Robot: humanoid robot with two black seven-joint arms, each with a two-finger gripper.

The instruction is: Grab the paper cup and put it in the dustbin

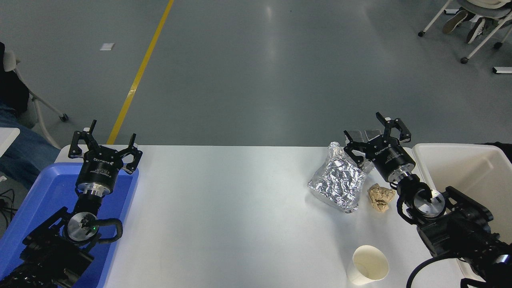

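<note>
The paper cup (369, 265) is white with a cream inside and stands upright near the table's front edge, right of centre. The dustbin (456, 150) is a large off-white bin at the table's right end. My right gripper (376, 136) is open and empty, raised over the table's far side just left of the bin, well beyond the cup. My left gripper (105, 145) is open and empty, parked over the blue tray at the left.
A crinkled silver foil tray (340, 182) lies just left of my right gripper. A crumpled brown paper ball (380, 197) lies beside it, under my right wrist. A blue plastic tray (60, 188) sits at the table's left. Wheeled chairs stand on the floor beyond.
</note>
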